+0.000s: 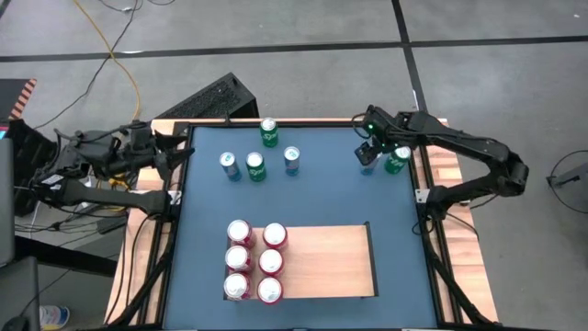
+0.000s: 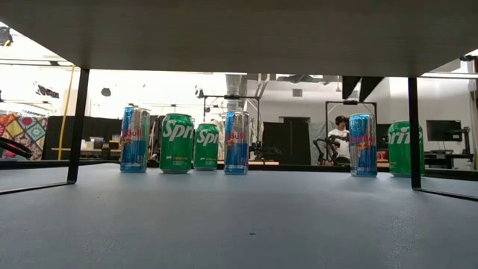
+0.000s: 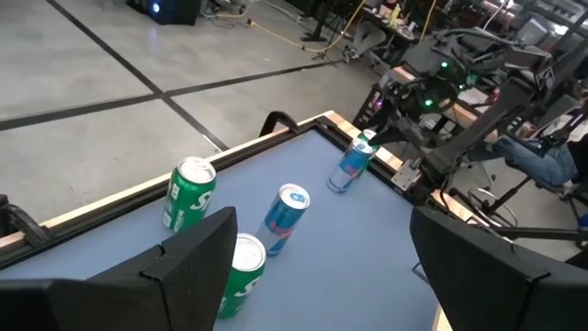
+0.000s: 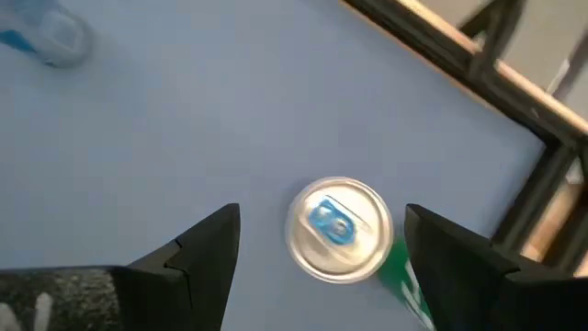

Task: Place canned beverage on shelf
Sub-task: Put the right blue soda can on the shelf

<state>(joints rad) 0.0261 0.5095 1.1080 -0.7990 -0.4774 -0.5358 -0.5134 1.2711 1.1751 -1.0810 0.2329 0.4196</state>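
Observation:
A slim blue-and-silver can (image 1: 368, 154) stands upright on the blue table top near the far right corner, beside a green can (image 1: 397, 159). My right gripper (image 4: 322, 216) hangs open above the blue can (image 4: 340, 228), pointing steeply down, one finger on each side of its top and clear of it. At the table's left edge my left gripper (image 3: 322, 221) waits open and holds nothing. The shelf (image 1: 326, 262), a pale wooden board, lies flat at the near middle, with several red cans (image 1: 255, 262) standing on its left part.
Two green cans (image 1: 268, 131) (image 1: 255, 166) and two blue cans (image 1: 229, 165) (image 1: 291, 160) stand at the far middle of the table. The shelf's right part is bare wood. Wooden rails and black bars (image 1: 427, 198) frame the table. A person (image 2: 341, 134) sits in the room beyond.

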